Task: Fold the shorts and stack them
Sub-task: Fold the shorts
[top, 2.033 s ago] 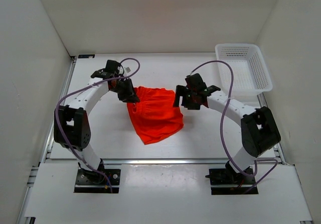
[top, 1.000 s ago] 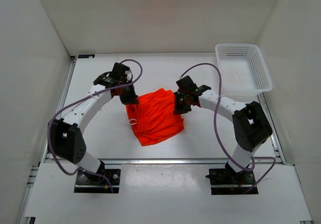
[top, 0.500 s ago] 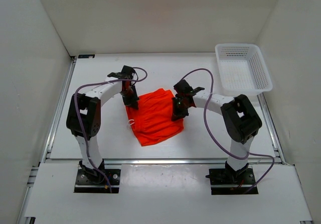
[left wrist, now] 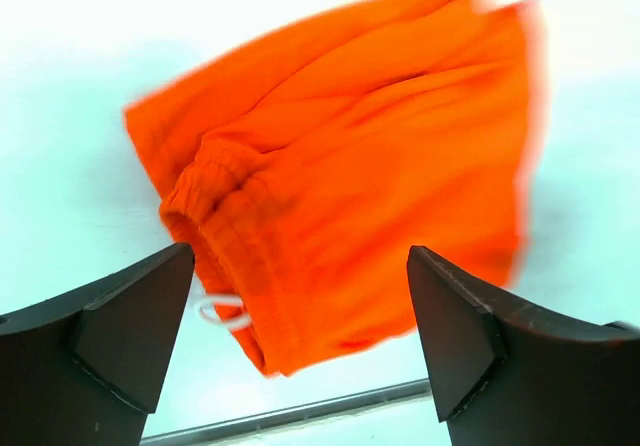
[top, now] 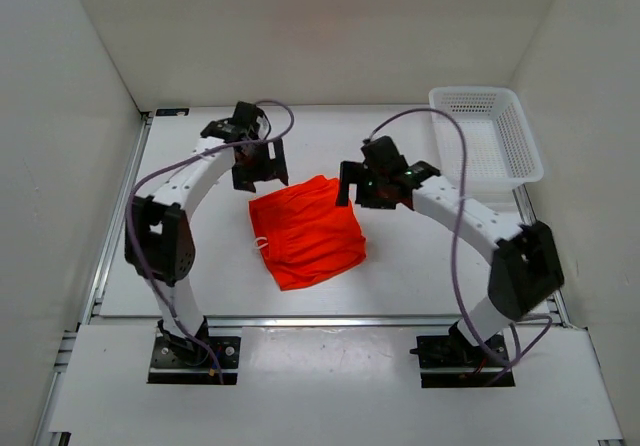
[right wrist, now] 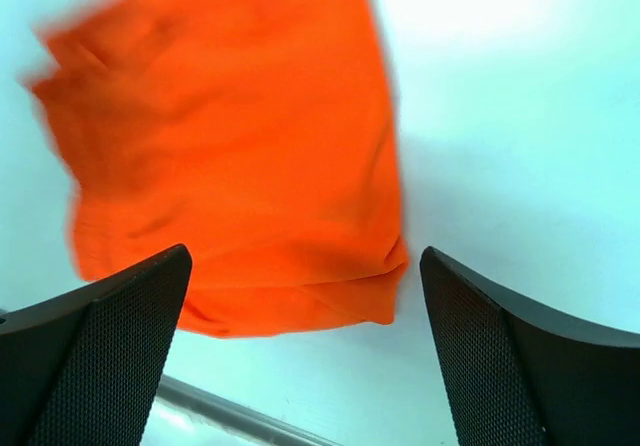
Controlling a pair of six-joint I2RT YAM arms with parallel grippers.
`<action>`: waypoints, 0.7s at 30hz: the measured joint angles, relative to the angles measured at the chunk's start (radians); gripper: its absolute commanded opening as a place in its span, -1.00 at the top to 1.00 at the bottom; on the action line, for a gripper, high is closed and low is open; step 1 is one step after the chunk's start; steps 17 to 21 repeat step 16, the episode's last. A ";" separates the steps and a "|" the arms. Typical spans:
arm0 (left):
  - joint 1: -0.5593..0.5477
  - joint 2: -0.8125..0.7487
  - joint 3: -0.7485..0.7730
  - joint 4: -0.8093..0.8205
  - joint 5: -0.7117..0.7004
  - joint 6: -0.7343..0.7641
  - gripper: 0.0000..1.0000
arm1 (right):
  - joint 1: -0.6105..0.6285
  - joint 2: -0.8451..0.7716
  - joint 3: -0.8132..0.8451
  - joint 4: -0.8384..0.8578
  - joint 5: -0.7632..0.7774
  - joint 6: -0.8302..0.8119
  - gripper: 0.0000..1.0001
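Observation:
The bright orange-red shorts (top: 305, 231) lie folded in a rough square on the white table, between the two arms. Their elastic waistband faces left, and a white drawstring loop (top: 262, 243) pokes out there. My left gripper (top: 262, 171) hovers open just beyond the shorts' far left corner, holding nothing. My right gripper (top: 365, 188) hovers open at the far right corner, also empty. In the left wrist view the shorts (left wrist: 340, 166) and drawstring (left wrist: 222, 311) lie below the spread left gripper (left wrist: 300, 266). The right wrist view shows the shorts (right wrist: 230, 156) under the wide right gripper (right wrist: 305, 256).
A white plastic mesh basket (top: 487, 93) stands at the back right corner of the table. White walls enclose the table on three sides. A metal rail (top: 320, 318) runs along the near edge, just beyond the arm bases.
The left gripper was nearly shut on the shorts' far left corner, and the right one was already open at the far right corner. The left one has opened and let go, and both have lifted back from the cloth, which now lies flat on the table.

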 measured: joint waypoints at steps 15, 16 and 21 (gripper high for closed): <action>0.023 -0.738 -0.006 -0.022 -0.219 -0.011 -1.00 | -0.023 -0.591 -0.034 -0.257 0.623 -0.047 -0.96; 0.025 -0.765 -0.037 -0.024 -0.230 -0.021 -1.00 | -0.023 -0.615 -0.060 -0.273 0.643 -0.041 -0.99; 0.025 -0.765 -0.037 -0.024 -0.230 -0.021 -1.00 | -0.023 -0.615 -0.060 -0.273 0.643 -0.041 -0.99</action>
